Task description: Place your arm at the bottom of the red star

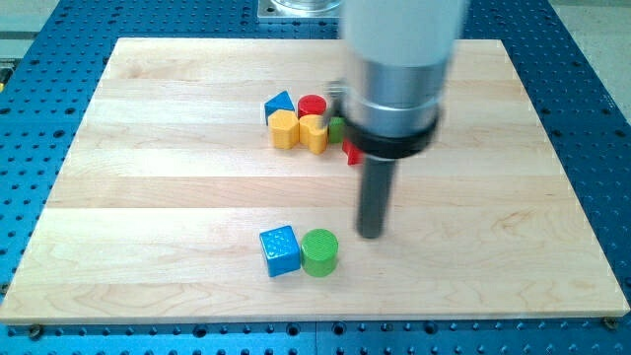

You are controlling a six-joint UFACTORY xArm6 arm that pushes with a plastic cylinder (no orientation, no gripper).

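Star (350, 152) red (mostly hidden), above my tip (370, 235).

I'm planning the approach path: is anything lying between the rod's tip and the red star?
No. In the camera view only bare board separates my tip from the red star, which the arm mostly hides.

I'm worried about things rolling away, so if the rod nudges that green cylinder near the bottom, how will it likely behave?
The green cylinder stands upright on its flat end, so it should probably slide, not roll. It touches the blue cube, so a push from my tip on the view's right would likely shove both. It looks small, probably light.
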